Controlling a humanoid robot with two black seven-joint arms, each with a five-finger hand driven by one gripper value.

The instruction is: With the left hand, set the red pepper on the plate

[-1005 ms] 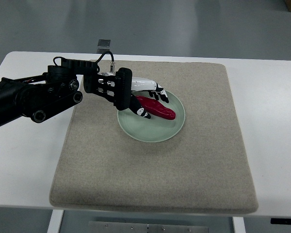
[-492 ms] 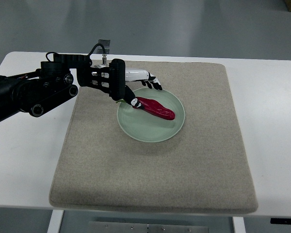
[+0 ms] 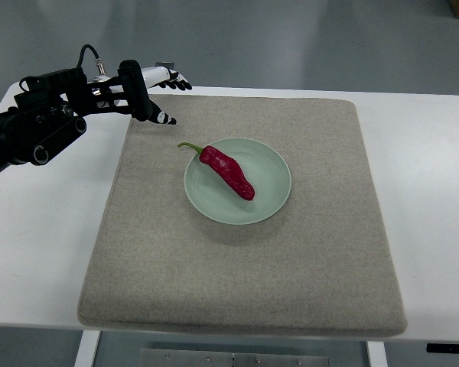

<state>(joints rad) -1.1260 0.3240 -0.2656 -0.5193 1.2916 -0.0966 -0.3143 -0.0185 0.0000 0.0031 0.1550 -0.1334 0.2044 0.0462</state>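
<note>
Tabletop, white and wide, filled the view from above, and most of it was covered by a square beige mat. At the far left, a black robot arm reached in from the left edge, angled up toward the top of the picture. It ended in the left hand, which hung over the mat's upper left corner, well apart from the dish. Its fingers were spread loosely and held nothing; their black and white tips pointed rightward. A thin black cable looped up from the wrist. Just right of the hand, near the middle of the mat, sat a round pale green plate. The red pepper lay on that plate, slanted from upper left to lower right, resting free with nothing touching it. Its curved green stem poked out over the plate's upper left rim. Beyond the table's top edge lay grey floor.
</note>
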